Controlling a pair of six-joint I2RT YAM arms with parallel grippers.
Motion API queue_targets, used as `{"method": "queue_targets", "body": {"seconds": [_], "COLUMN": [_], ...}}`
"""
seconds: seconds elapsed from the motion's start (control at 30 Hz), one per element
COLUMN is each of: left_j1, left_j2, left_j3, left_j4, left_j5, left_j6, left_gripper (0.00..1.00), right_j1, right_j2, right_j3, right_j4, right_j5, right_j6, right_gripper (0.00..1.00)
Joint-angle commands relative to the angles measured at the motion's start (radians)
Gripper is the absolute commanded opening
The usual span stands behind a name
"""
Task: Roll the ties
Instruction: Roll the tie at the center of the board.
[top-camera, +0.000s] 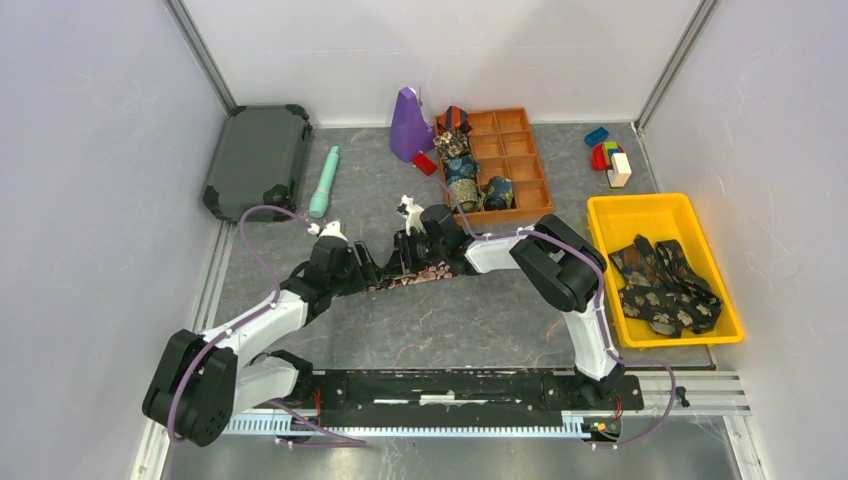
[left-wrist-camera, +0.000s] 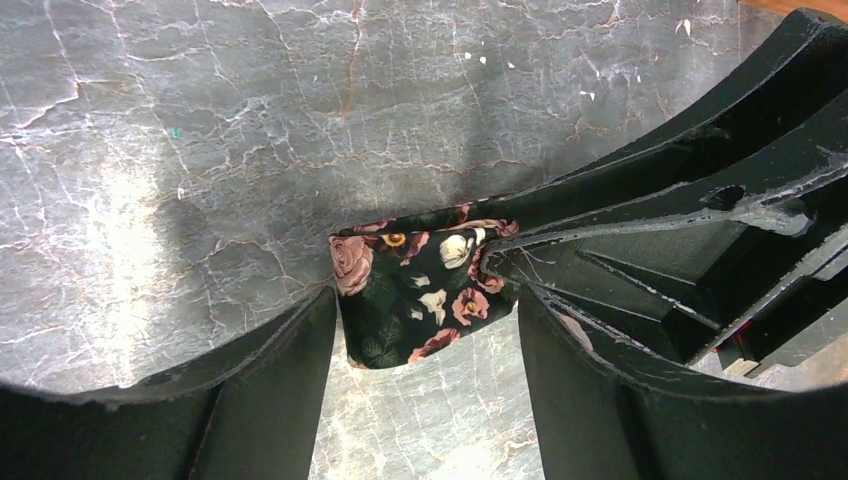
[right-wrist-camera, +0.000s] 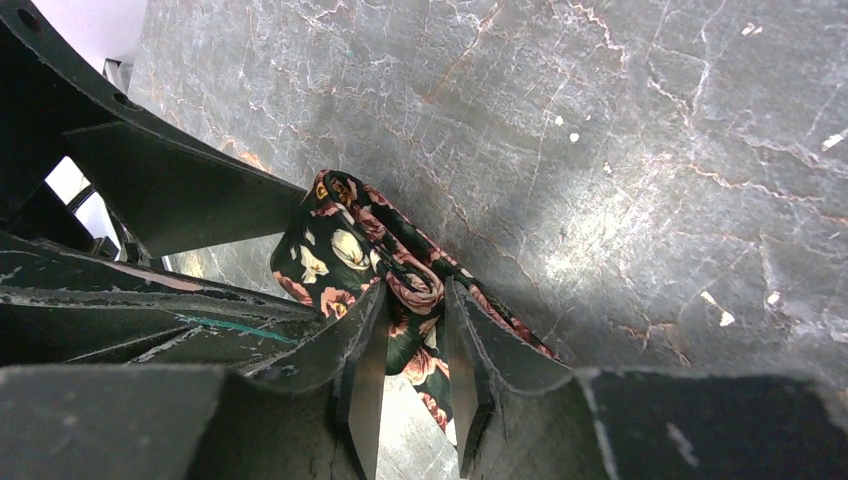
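On table (top-camera: 450, 320), right gripper (right-wrist-camera: 412, 335) pinching floral tie (right-wrist-camera: 335, 250)

The left arm (top-camera: 262, 322) and right arm (top-camera: 592, 335) each combine white link housings with black, rounded, blocky joint housings. A lilac cable (top-camera: 247, 232) runs along the outside of each arm. Both bases are fixed to a black plate (top-camera: 450, 385) fronted by a ribbed silver rail (top-camera: 400, 425) at the desk's near edge. The left gripper (left-wrist-camera: 425, 330) and right gripper (right-wrist-camera: 410, 350) carry black, wedge-shaped fingers (right-wrist-camera: 365, 385) with scuffed, chipped edges. A white fitting (top-camera: 330, 232) tops each wrist.
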Motion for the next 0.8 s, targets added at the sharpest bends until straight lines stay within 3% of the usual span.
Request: {"method": "queue_targets", "body": {"seconds": [0.0,0.3,0.77], "left_j1": [0.006,0.011,0.036], "left_j2": [0.01,0.003,0.011], "left_j3": [-0.012,-0.058,-0.12], "left_j4": [0.051,0.05,0.201], "left_j5": [-0.001,-0.048,0.015], "left_j6": [0.017,-0.077,-0.114], "left_gripper": [0.72,0.69,0.46], "right_j1": [0.001,0.001,0.0], "right_j2": [0.046,0.053,0.064], "right_j3": [-0.031,-0.035,-0.03], "right_j4": [-0.041,-0.043,-0.054], "right_j5": [0.016,0.017,0.023], "right_j6": [-0.026,-0.028,-0.031], "right_gripper": [0.33,0.32,0.3]}}
